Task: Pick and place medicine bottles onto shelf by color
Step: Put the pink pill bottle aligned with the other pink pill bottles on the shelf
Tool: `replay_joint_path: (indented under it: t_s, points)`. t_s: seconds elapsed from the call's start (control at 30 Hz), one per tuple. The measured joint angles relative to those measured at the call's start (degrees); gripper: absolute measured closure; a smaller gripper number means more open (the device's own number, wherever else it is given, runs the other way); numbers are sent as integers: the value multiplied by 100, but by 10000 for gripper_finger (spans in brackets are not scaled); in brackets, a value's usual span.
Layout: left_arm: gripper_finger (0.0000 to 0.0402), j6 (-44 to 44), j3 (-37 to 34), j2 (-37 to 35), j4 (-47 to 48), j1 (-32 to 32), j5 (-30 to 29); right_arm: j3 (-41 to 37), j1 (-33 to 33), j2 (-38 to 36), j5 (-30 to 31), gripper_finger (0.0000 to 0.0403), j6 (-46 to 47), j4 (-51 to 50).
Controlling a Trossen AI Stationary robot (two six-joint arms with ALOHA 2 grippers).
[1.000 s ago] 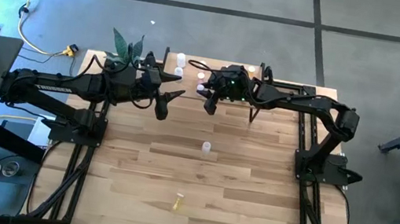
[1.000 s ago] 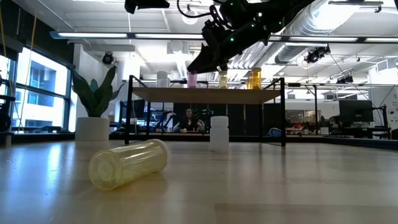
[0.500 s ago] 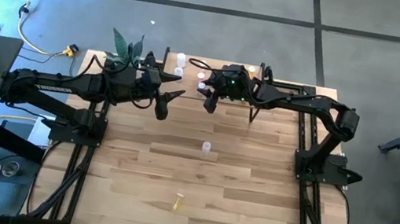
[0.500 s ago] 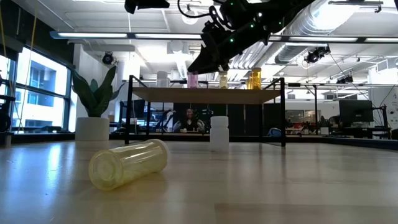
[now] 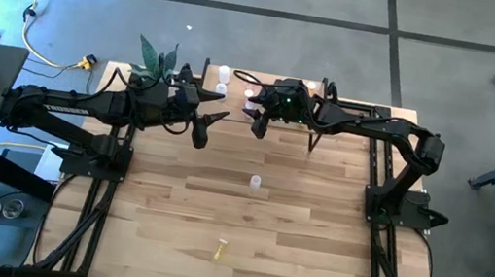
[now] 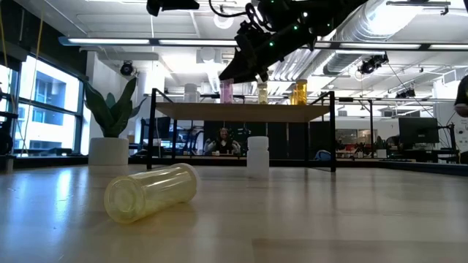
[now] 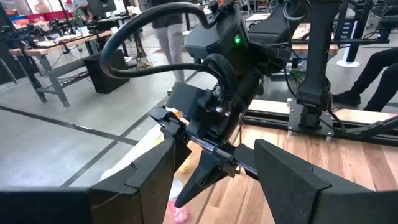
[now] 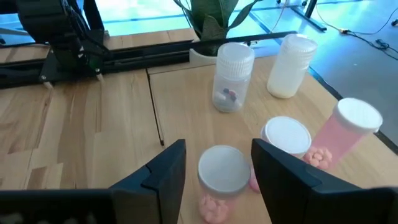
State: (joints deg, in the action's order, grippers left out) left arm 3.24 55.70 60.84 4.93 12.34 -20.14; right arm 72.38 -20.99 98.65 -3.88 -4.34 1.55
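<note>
The small raised light-wood shelf on thin black legs point(image 6: 245, 111) is taken as the landmark. To its left a potted green plant in a white pot point(image 6: 110, 139) is seen, and the left gripper point(image 5: 202, 130) is held just off the shelf's front-left corner, above the bare light-wood plank tabletop point(image 5: 311, 237); its fingers are spread apart and nothing is held between them.

On the shelf's left part two white-capped bottles, one clear with pills point(image 8: 232, 78) and one milky white point(image 8: 289, 66), are stood upright. Beside them three pink bottles are grouped: one point(image 8: 219, 183) lies directly under the right gripper point(image 8: 217, 163), one point(image 8: 283, 140) is just beside it, and one point(image 8: 345, 130) is a little further along. Yellow and orange bottles point(image 6: 298, 92) are stood toward the shelf's right end.

The right gripper's fingers are parted on either side of the nearest pink bottle's white cap, and no grip on it is seen; the step is judged to be a pink bottle's placing, with release just made. A straight lift is called for next, since the neighbouring pink bottle is close enough to be knocked.

In front of the shelf, well apart from it, an upright white bottle point(image 5: 256, 182) and a pale yellow bottle lying on its side point(image 5: 221, 249) are left to be fetched, with open tabletop around both.
</note>
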Motion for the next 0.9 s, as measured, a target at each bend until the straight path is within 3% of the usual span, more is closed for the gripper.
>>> replay_joint_path:
  t_s: [0.7, 0.9]
  points:
    - [192, -11, 0, -4, 6, -1, 0, 0, 2, -518, -37, 229, 92, -58]
    - [192, -21, 0, -4, 95, -1, -2, 0, 104, -880, 478, 236, 45, -501]
